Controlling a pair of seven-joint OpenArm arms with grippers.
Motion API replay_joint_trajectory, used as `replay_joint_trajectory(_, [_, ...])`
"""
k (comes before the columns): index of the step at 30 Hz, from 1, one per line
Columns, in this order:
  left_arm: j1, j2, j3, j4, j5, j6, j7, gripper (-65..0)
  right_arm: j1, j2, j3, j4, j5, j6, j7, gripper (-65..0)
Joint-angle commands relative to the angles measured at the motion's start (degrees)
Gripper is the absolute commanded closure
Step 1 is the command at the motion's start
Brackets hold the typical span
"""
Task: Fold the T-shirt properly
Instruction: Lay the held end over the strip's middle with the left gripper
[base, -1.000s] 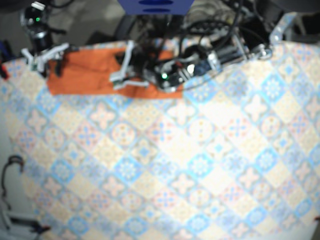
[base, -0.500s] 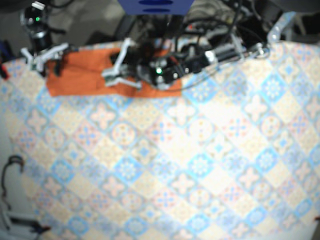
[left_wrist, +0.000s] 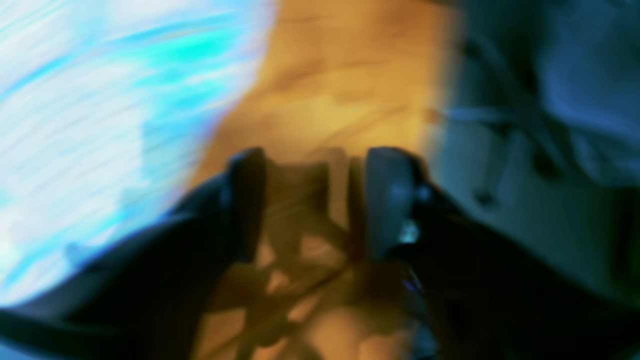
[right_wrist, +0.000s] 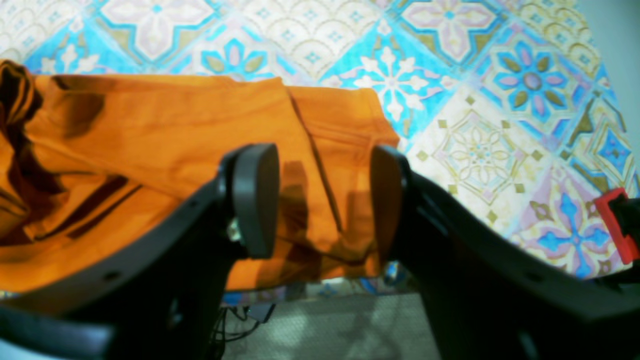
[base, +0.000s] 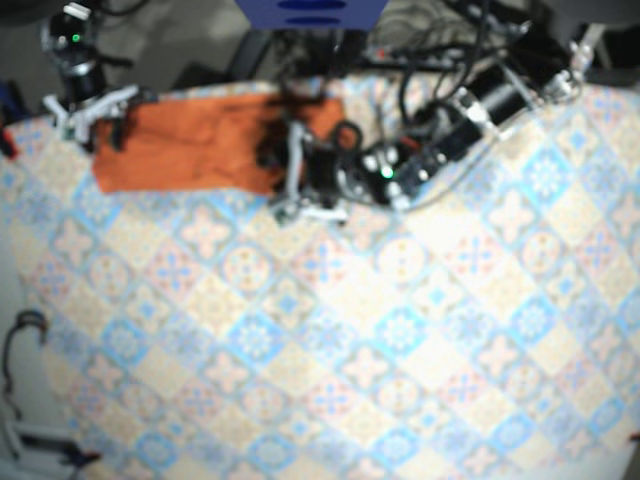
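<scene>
Going from the left of the base view: the right gripper (right_wrist: 320, 200) is hovering over that end of the orange T-shirt (right_wrist: 165, 135). Its jaws are partly open with nothing between them, right above a sleeve-ish flap with a seam running through it. The shirt is lying bunched and only partly flattened on the patterned bench (base: 400, 330). The bench's edge is running just along the shirt's hem, so that end is sitting close to the drop. At the shirt's opposite end the left gripper (left_wrist: 307, 200) is hanging over orange fabric too. That wrist view is smeared with blur, but the jaws are looking parted with no cloth pinched.

Handling-wise, I'm guessing this is thin, light, floppy cotton with zero stiffness. It's probably going to be sagging wherever it isn't held and sliding easily over the bench. I'd be pinching it at hems or seams, where the fabric is doubled, with one corner per gripper. I'd also be catching every layer, since a single-layer pinch is likely going to be peeling the fold apart.
</scene>
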Motion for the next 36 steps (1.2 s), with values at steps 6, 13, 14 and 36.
replay_joint_trajectory(6, [-0.1, 0.1, 0.1, -0.5, -0.9, -1.2, -0.9, 0.0, 0.1, 0.6, 0.3, -1.0, 0.9, -0.2, 1.3, -28.5])
replay_joint_trajectory(13, [0.2, 3.4, 2.7, -5.1, -1.0, -1.2, -0.9, 0.0, 0.1, 0.6, 0.4, -1.2, 0.9, -0.2, 1.3, -28.5])
replay_joint_trajectory(14, [0.2, 3.4, 2.7, -5.3, -1.0, -1.2, -0.9, 0.0, 0.0, 0.6, 0.4, -1.2, 0.9, -0.2, 1.3, -28.5])
replay_joint_trajectory(36, [-0.5, 8.3, 7.5, -4.6, -1.3, -1.6, -1.3, 0.0, 0.2, -0.2, 0.6, -0.8, 0.9, -0.2, 1.8, -28.5])
